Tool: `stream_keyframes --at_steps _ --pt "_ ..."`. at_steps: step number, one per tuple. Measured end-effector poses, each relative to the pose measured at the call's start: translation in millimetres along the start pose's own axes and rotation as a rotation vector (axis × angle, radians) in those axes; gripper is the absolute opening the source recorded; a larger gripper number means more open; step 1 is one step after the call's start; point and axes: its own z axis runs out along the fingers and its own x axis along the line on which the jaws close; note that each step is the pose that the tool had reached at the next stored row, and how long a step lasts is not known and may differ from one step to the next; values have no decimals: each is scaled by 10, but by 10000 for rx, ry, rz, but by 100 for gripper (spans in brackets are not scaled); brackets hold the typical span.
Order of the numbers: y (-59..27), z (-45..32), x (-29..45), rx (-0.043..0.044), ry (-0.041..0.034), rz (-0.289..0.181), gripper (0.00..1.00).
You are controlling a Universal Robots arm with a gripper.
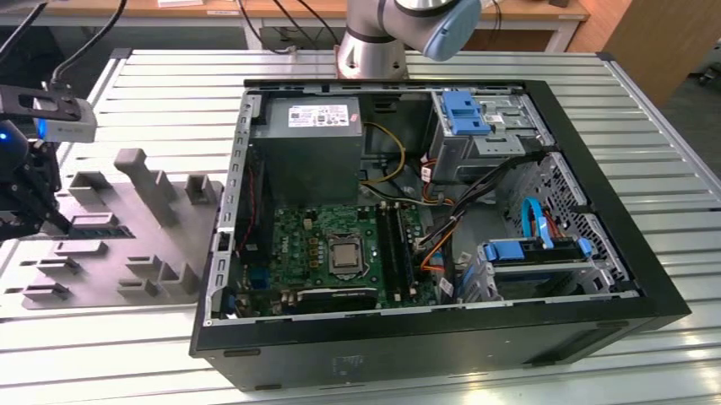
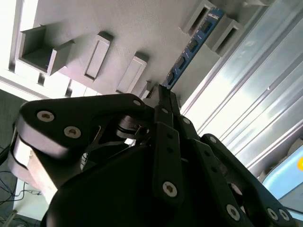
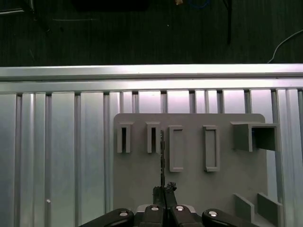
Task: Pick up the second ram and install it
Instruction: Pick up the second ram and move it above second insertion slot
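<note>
Gripper (image 2: 161,92) pinched tight on one end of second ram (image 2: 191,47), thin board clamped between the fingers. Ram held in the air above grey fixture block (image 2: 118,28). Open computer case (image 1: 394,354) beside fixture block.

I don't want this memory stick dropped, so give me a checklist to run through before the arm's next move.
1. The second ram is held above the grey fixture: ok.
2. The tool lines up with the ram's near end: ok.
3. The tool's hold on the ram: ok.
4. The computer case lies open, motherboard exposed: ok.
5. A memory slot is free: cannot tell.
</note>
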Motion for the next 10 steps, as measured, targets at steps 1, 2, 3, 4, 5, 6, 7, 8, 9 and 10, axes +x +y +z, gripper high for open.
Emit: stream_keyframes --at_steps 1,2,3,4,5,6,7,8,9,10 --pt "1 -26 -1 0 -13 -1 12" --pt "3 -54 -2 0 -26 -2 12" --pt "4 -81 -3 -1 -38 -2 12" --pt "5 -109 -4 -2 -52 -3 12" --pt "7 -135 -5 -2 -67 -4 12" --pt "8 -157 -6 -3 -79 -4 12" --pt "9 -177 -7 -3 -89 -4 12" --pt "10 -199 -8 -3 -99 -5 12" --pt "11 -224 -9 -4 -112 -6 12" --pt "12 -249 -10 -4 -126 -6 12"
